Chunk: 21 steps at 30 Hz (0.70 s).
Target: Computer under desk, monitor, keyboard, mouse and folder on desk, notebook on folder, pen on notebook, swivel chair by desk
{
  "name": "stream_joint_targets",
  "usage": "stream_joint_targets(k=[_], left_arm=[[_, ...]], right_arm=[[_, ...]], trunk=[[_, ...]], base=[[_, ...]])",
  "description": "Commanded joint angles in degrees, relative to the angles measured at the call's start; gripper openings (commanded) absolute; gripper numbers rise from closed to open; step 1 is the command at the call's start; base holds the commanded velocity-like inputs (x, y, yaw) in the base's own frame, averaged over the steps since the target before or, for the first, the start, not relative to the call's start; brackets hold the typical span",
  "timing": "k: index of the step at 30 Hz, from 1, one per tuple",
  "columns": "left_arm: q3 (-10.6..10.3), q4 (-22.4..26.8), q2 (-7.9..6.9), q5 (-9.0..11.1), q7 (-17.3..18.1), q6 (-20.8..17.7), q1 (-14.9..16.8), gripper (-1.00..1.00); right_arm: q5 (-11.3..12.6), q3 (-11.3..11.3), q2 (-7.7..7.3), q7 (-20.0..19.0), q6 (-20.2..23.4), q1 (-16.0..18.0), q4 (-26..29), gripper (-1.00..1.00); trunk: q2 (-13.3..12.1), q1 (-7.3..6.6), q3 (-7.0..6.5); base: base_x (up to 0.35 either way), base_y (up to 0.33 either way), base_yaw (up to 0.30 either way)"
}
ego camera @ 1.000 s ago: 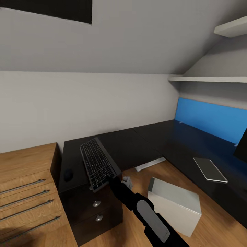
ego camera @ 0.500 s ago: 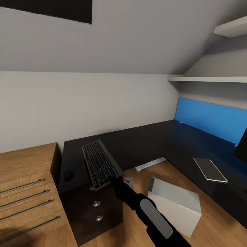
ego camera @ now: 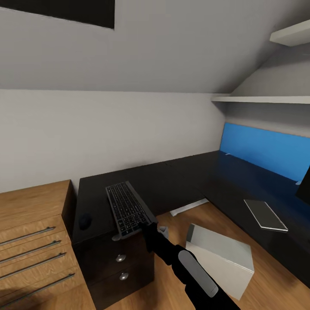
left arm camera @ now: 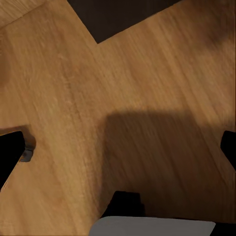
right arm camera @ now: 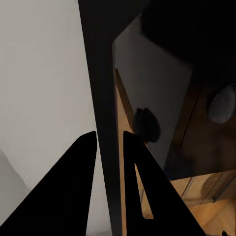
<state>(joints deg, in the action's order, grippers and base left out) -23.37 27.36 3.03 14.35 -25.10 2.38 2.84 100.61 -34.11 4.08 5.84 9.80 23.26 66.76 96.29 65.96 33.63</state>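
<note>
Head view shows the long black L-shaped bench (ego camera: 181, 181) running from the wooden drawer cabinet (ego camera: 34, 232) round to the blue panel (ego camera: 267, 148) on the far wing. The computer (ego camera: 219, 258) stands on the wooden floor (ego camera: 275, 275) in the open angle of the bench, beside its edge and not tucked beneath the top, so that part looks unfinished. A sliver of the monitor (ego camera: 305, 189) shows at the picture's right border, apparently on the bench. Near it lies a flat grey slab (ego camera: 265, 214), which I cannot identify.

The keyboard (ego camera: 128, 209) is at the near corner, its far end over the benchtop and its near end jutting past the edge, gripped by the right tool (ego camera: 144, 224). In the right wrist view the two fingers (right arm camera: 135, 191) pinch the keyboard's thin edge (right arm camera: 105, 123), nearly together. Whether the keyboard touches the top or hangs just above it I cannot tell. It is well apart from the monitor, so this placement is only partly made. A small dark mouse (ego camera: 85, 221) sits on the bench just beside it.

The left tool (left arm camera: 120, 152) hangs over bare floor, fingers spread wide, holding nothing.

Folder, notebook, pen and chair steps all seem left to do.
</note>
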Motion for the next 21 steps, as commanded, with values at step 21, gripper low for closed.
stream_joint_targets(k=[21], left_arm=[[-0.36, -0.03, -0.05, 0.68, -0.57, 3.25, 0.06, 1.0]], right_arm=[[0.55, 1.33, 0.37, 0.32, -0.02, 0.03, -1.82, -1.0]], trunk=[[0.03, 0.02, 0.06]], base=[[0.076, 0.0, 0.0]])
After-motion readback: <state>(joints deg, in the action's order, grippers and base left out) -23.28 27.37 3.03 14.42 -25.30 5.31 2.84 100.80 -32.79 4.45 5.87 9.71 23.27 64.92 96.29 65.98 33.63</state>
